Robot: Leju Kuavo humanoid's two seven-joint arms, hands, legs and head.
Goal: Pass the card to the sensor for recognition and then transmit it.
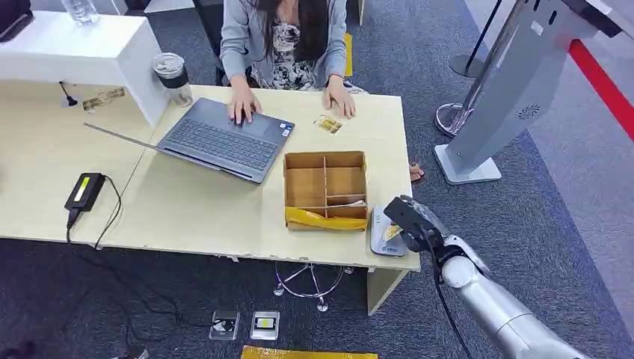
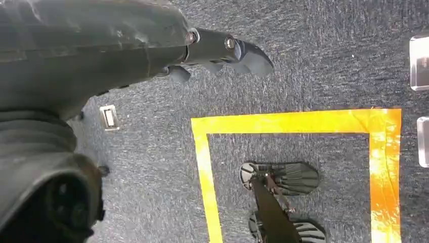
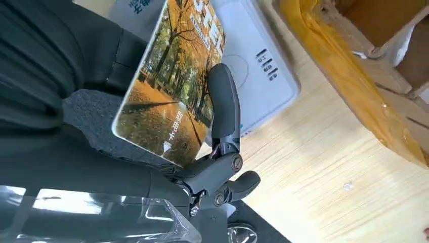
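a pale desk (image 1: 187,202) fills the left and centre of the head view, with a person (image 1: 288,45) seated at its upper edge, hands by a grey laptop (image 1: 220,138). right of the laptop stands a divided cardboard box (image 1: 325,187) with yellow tape along its near side. in the upper right, a grey kiosk (image 1: 516,90) leans on the carpet. at lower right the silver right arm reaches to the desk corner, where the right hand (image 1: 410,221) hovers over a white sensor (image 1: 383,241) lying just beside the box. the right wrist view shows the hand (image 3: 152,152) grasping a card (image 3: 172,81) printed with autumn trees, one dark finger pressed across its face, the card above the sensor (image 3: 253,71). the left hand (image 2: 222,53) hangs above carpet marked with yellow tape (image 2: 288,122), fingers loosely extended, holding nothing.
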